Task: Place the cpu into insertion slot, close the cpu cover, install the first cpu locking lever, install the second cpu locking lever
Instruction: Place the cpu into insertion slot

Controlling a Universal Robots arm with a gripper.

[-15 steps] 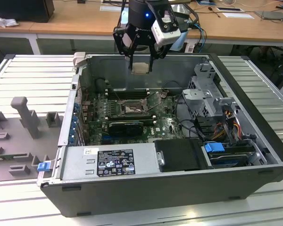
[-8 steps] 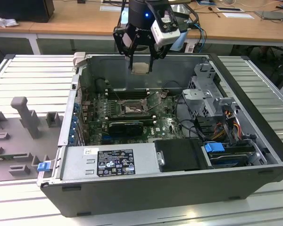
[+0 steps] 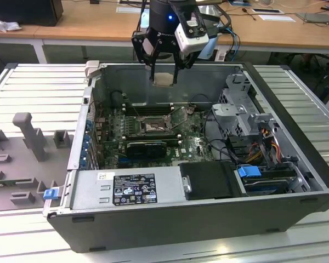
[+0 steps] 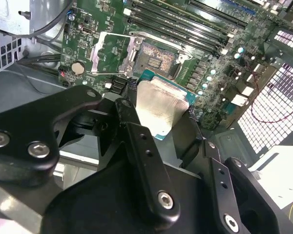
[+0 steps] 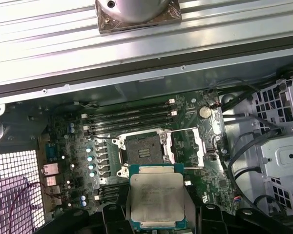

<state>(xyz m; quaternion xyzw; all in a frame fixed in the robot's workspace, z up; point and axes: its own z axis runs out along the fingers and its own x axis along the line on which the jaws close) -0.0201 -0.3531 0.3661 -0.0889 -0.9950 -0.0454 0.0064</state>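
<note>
In the upper centre of the exterior view, the gripper pinches the cpu flat between its fingers, hanging above the open computer case. Lower, mid-frame, the insertion slot lies bare, with the cpu cover swung open just beside it.

The cpu has a dull silver-grey top with a thin teal-green rim, and the pincer is matt black. The insertion slot has a dark frame around what looks like a brownish pin field, the cpu cover is pale silver, and the motherboard is green. Silver ribbed slats stripe the table, and the dark grey case carries a blue clip.
</note>
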